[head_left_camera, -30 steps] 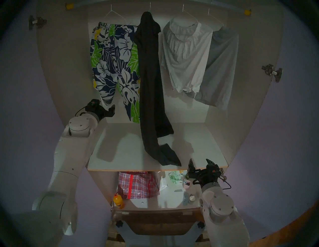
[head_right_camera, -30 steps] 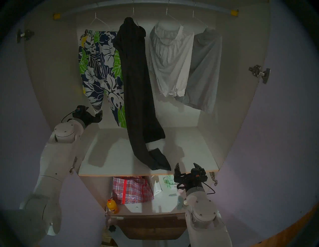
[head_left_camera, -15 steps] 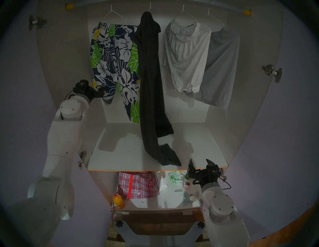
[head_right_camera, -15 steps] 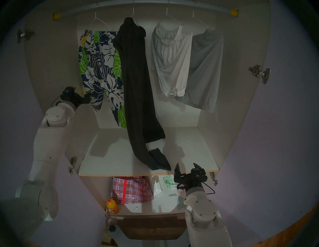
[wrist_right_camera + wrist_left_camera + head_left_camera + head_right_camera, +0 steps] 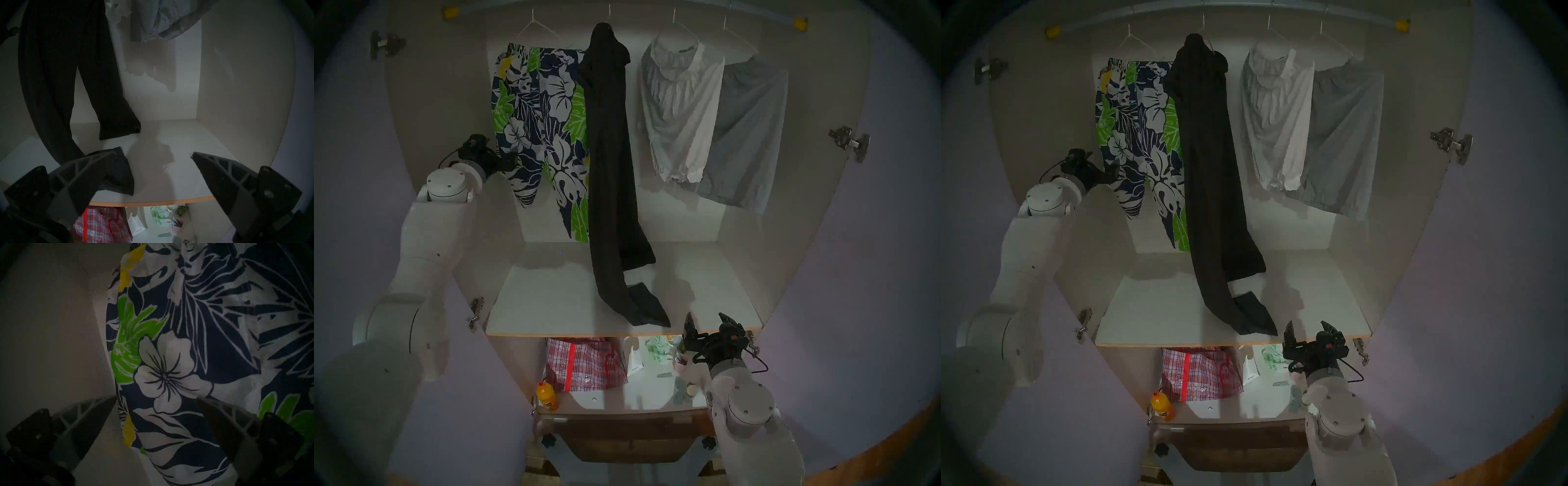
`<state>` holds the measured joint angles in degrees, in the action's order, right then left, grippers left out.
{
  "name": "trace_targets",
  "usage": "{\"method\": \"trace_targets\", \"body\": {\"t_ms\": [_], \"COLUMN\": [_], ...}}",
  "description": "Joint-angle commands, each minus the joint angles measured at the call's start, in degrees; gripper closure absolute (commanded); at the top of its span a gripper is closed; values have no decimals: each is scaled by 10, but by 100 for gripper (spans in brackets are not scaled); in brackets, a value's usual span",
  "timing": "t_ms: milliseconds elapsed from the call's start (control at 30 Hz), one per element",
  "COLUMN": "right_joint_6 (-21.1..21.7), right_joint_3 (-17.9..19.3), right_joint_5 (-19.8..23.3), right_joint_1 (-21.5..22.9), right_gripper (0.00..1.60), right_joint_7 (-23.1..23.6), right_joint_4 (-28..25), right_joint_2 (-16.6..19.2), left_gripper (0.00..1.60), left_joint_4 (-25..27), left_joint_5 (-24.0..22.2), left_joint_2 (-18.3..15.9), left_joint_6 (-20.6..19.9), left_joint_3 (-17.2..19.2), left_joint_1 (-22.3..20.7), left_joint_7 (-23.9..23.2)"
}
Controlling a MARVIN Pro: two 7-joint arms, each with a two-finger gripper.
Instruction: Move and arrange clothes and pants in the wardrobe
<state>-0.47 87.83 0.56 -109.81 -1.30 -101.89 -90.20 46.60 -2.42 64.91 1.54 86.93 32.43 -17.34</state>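
In the wardrobe (image 5: 449, 118) several garments hang on white wire hangers. From left to right they are floral shorts (image 5: 541, 129), long black trousers (image 5: 609, 169), a white ruffled blouse (image 5: 680, 108) and a grey garment (image 5: 748, 135). The trousers' cuffs lie on the white shelf (image 5: 551, 305). My left gripper (image 5: 510, 161) is open at the shorts' lower left edge. In the left wrist view that hem (image 5: 169, 361) sits between the spread fingers of the gripper (image 5: 157, 398). My right gripper (image 5: 707, 320) hangs open and empty at the shelf's front right edge, beside the trouser cuffs (image 5: 119, 169).
Under the shelf sit a red plaid bag (image 5: 585, 363), an orange bottle (image 5: 547, 395) and small clutter (image 5: 656, 349). Lilac doors (image 5: 873, 237) stand open on both sides, with metal hinges (image 5: 848, 142). The rail's yellow end cap (image 5: 800, 23) marks the top right.
My left arm rose from near the shelf up to the floral shorts' left hem. The blouse and the grey garment swung slightly to the right. The right arm stayed still.
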Motion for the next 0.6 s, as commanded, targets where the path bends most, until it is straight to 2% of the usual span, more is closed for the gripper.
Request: {"method": "trace_targets", "body": {"t_ms": [0,333,567], "right_joint_6": [-3,-3,-3], "right_joint_3": [0,-1,-1], "right_joint_5": [0,0,0], "right_joint_1": [5,6,6], "right_gripper": [0,0,0], "right_joint_7": [1,0,0], "right_joint_4": [-13,-12,-12], "right_joint_2": [0,0,0], "left_gripper": [0,0,0], "left_joint_4": [-16,-110,-180], "left_joint_5": [25,49,69], "left_joint_2": [-2,11,22], "left_joint_6": [12,42,56], "left_joint_3": [-16,-53,-90], "left_joint_1": [-69,-153,-227], "left_joint_7": [28,70,77]}}
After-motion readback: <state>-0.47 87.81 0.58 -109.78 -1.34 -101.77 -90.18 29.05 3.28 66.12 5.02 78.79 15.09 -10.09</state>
